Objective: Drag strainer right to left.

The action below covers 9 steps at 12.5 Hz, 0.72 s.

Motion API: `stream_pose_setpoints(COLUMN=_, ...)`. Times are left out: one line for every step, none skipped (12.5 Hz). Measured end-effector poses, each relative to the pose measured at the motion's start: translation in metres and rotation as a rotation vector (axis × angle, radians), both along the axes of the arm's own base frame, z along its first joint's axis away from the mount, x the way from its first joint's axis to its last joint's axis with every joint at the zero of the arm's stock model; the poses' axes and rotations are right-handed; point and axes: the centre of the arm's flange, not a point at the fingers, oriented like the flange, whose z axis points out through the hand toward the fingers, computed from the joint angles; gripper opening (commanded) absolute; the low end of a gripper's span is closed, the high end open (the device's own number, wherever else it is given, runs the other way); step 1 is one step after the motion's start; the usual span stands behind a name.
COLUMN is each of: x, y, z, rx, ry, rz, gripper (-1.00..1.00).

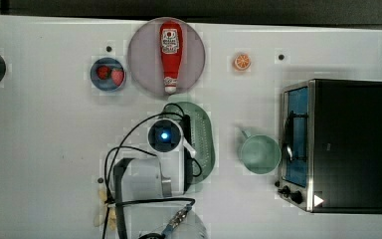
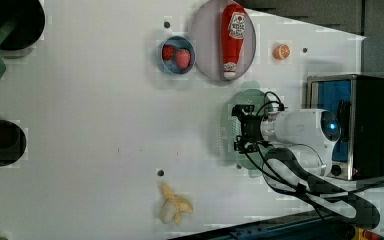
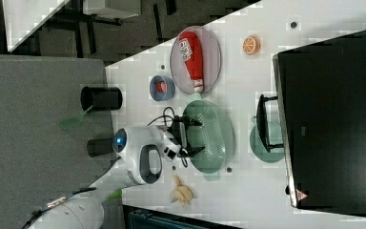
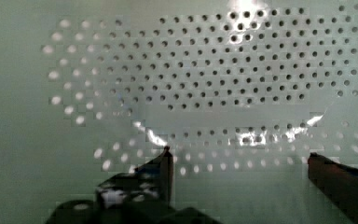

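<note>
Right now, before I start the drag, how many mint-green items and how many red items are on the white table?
Mint-green: 2, the strainer and the mug.
Red: 3, the ketchup bottle and two strawberries in the small blue bowl.
Total: 5.

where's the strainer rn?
Top view: the strainer sits mid-table, just below the ketchup plate and left of the mug, with the open tool right over its perforated centre.

Bright, even light floods the white table; glare streaks the softly blurred strainer up close.
</note>
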Motion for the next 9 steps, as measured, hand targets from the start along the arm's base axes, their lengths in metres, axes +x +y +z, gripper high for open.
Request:
stream_pose_setpoints(x=0.004, y=0.013, z=0.007, rx=0.009, ry=0.001, rz=0.003, gripper=1.00)
stream_pose_setpoints(x=0.006, y=0.024, z=0.016, rx=0.009, ry=-0.011, rz=-0.002, gripper=1.00)
stream_pose_setpoints(x=0.008, y=0.036, z=0.023, rx=0.015, ry=-0.029, rz=-0.011, gripper=1.00)
stream_pose_setpoints(x=0.005, y=0.048, z=0.024, rx=0.023, ry=-0.031, rz=-0.016, gripper=1.00)
stream_pose_setpoints(x=0.000, y=0.058, z=0.022, rx=0.024, ry=-0.024, rz=-0.016, gripper=1.00)
stream_pose_setpoints(x=-0.002, y=0.068, z=0.022, rx=0.027, ry=-0.025, rz=-0.020, gripper=1.00)
stream_pose_setpoints(x=-0.003, y=0.078, z=0.022, rx=0.032, ry=-0.020, rz=-0.015, gripper=1.00)
stream_pose_setpoints(x=-0.006, y=0.083, z=0.020, rx=0.028, ry=-0.005, rz=-0.018, gripper=1.00)
stream_pose_setpoints(x=-0.008, y=0.089, z=0.019, rx=0.024, ry=0.003, rz=-0.019, gripper=1.00)
